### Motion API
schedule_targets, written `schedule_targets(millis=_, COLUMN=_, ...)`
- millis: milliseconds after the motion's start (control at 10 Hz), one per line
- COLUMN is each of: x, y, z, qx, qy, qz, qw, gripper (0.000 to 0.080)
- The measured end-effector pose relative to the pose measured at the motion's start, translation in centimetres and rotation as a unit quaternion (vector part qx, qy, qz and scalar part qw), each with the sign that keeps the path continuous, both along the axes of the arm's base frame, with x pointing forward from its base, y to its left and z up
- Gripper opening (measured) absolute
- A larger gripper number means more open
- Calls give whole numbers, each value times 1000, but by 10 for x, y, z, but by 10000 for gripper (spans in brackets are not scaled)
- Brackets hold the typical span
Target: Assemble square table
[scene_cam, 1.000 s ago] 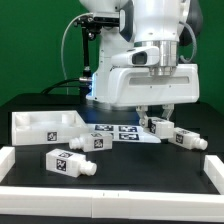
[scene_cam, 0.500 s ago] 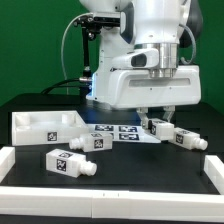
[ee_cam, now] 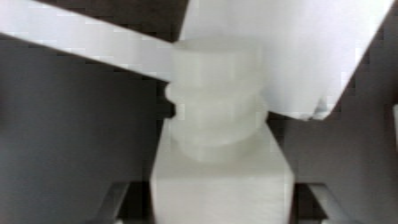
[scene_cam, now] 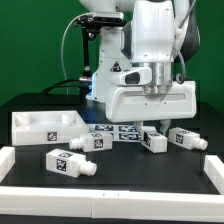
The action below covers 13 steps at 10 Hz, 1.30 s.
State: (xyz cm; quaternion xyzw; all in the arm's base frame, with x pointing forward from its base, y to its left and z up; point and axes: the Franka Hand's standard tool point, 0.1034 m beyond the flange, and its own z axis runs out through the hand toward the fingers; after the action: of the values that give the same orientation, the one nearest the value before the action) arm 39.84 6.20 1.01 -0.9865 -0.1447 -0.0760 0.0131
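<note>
The square table top [scene_cam: 45, 125], a white tray with a raised rim, lies at the exterior view's left. Several white tagged legs lie on the black table: one [scene_cam: 68, 162] at the front left, one [scene_cam: 93, 143] beside it, one [scene_cam: 188, 138] at the right. My gripper [scene_cam: 150, 128] is low over a further leg [scene_cam: 153, 141] and shut on it. In the wrist view this leg [ee_cam: 217, 150] fills the space between my fingers [ee_cam: 118, 200], with the gripper [ee_cam: 217, 198] closed around its blocky end and its peg pointing away.
The marker board [scene_cam: 118, 131] lies flat behind the legs, in the middle. A long white border rail [scene_cam: 110, 190] runs along the front edge and up the left side [scene_cam: 5, 160]. The robot base stands at the back.
The wrist has turned and the gripper has come down. The held leg has swung away from the right-hand leg and now sits lower.
</note>
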Motion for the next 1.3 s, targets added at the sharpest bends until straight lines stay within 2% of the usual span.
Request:
schedule_targets(millis=200, x=1, y=-1, z=0, qx=-1, qy=-8, qz=7, qw=1000, gripper=284)
schedule_targets(millis=300, x=1, y=-1, z=0, qx=-1, qy=-8, qz=7, qw=1000, gripper=345)
schedule_targets(millis=400, x=1, y=-1, z=0, qx=-1, qy=-8, qz=8, qw=1000, gripper=531)
schedule_targets(millis=500, x=1, y=-3, z=1, qx=-3, qy=-6, qz=17, qw=1000, gripper=531)
schedule_targets(millis=600, x=4, y=-13, z=11, qx=-10, qy=1, qz=39, qw=999, gripper=623)
schedule_targets(millis=800, x=17, y=-32, z=45, qx=-21, qy=4, qz=75, qw=997, gripper=646)
schedule_targets(millis=900, x=28, y=-48, z=54, qx=-25, qy=14, qz=92, qw=995, gripper=646)
schedule_targets(millis=1000, x=46, y=-54, z=63, qx=-24, qy=13, qz=85, qw=996, gripper=648)
schedule_targets(millis=1300, x=41, y=-50, z=59, qx=-25, qy=9, qz=88, qw=996, gripper=648)
